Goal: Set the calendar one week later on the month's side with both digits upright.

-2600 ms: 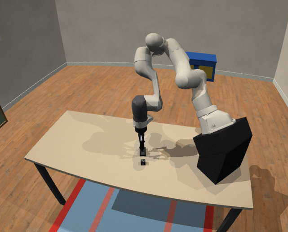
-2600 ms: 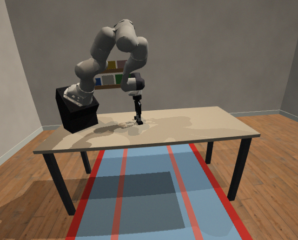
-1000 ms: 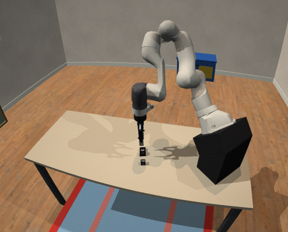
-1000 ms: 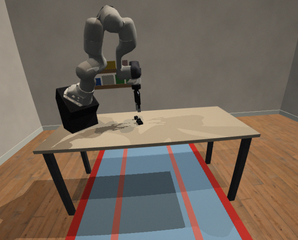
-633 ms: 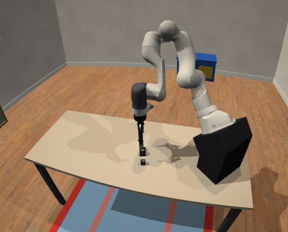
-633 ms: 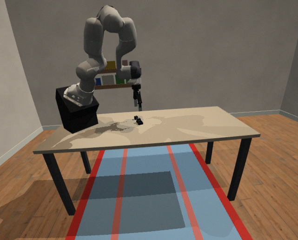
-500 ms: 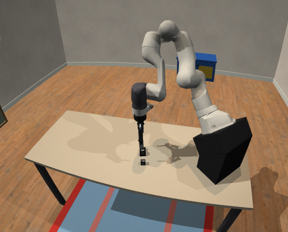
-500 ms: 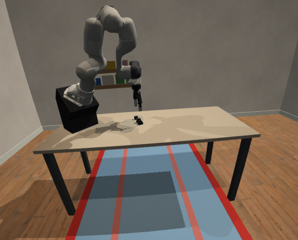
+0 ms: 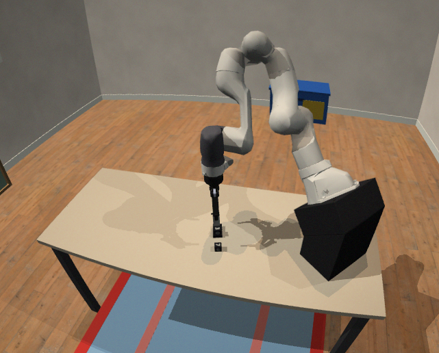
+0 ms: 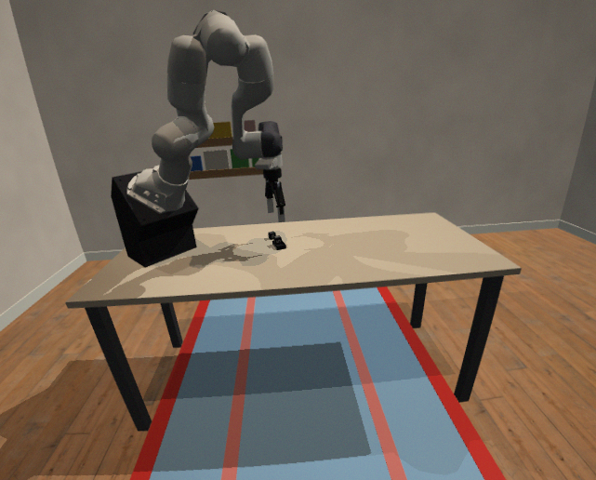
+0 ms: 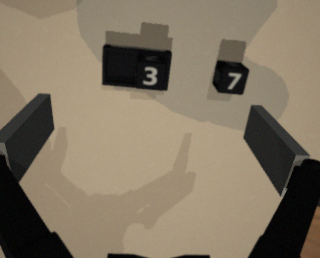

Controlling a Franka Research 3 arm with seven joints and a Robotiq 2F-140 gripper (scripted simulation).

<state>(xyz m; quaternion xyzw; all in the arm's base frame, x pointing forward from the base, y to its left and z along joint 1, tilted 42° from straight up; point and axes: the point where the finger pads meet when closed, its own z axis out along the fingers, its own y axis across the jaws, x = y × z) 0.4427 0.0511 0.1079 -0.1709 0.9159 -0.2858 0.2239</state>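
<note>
Black two-finger pincer [image 11: 153, 145] fully spread, grasping nothing, hanging above beige desk [image 9: 116, 228]. Small black calendar tray [image 11: 120, 65] flat on desk, black cube with white "3" [image 11: 151, 75] sitting in one end of it. Second black cube with white "7" [image 11: 231, 78] outside tray, on desk, apart from it on the "3" side. Both digits upright in wrist view. Month name not legible.

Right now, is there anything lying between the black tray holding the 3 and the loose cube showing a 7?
No. In the wrist view only shadowed table top separates the tray from the 7 cube.
</note>
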